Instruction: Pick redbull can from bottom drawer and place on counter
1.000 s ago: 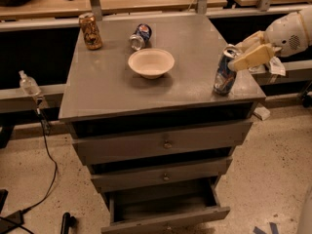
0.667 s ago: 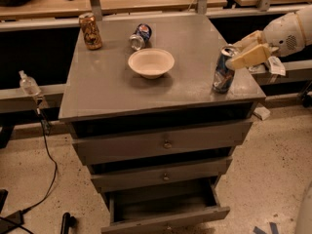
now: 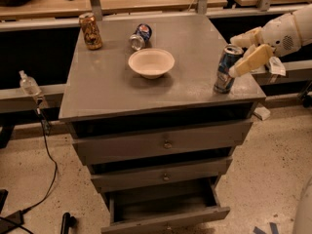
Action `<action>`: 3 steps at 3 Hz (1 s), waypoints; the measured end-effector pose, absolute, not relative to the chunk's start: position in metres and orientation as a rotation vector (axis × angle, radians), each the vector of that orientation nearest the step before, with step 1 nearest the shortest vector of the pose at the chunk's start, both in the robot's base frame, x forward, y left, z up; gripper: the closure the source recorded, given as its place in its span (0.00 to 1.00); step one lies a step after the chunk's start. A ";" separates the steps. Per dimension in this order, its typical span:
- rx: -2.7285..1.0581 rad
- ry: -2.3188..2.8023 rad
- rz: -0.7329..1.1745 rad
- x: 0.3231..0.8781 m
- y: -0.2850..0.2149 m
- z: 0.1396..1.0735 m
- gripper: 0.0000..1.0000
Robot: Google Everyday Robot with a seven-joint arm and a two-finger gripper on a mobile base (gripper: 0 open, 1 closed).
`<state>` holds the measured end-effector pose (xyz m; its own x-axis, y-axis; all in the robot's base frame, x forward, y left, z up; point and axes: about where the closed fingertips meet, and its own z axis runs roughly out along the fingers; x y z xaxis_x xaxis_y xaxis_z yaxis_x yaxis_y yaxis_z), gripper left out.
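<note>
Counter (image 3: 107,82): grey top, bare at its front left and along the front edge. Bottom drawer (image 3: 163,206): pulled out, interior dark. Bowl (image 3: 151,62): near centre. Gripper (image 3: 232,57): reaches in over the right edge, its two fingers open beside the redbull can (image 3: 225,69), which stands slightly tilted by the front right corner. Gold-brown can (image 3: 91,31): upright, rear left corner. Blue can (image 3: 140,36): on its side near the rear edge.
</note>
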<state>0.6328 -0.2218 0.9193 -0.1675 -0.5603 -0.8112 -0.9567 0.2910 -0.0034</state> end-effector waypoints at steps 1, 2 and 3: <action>-1.363 1.836 0.694 0.633 -0.222 0.919 0.00; -1.354 1.760 0.696 0.632 -0.226 0.927 0.00; -1.320 1.640 0.685 0.626 -0.235 0.947 0.00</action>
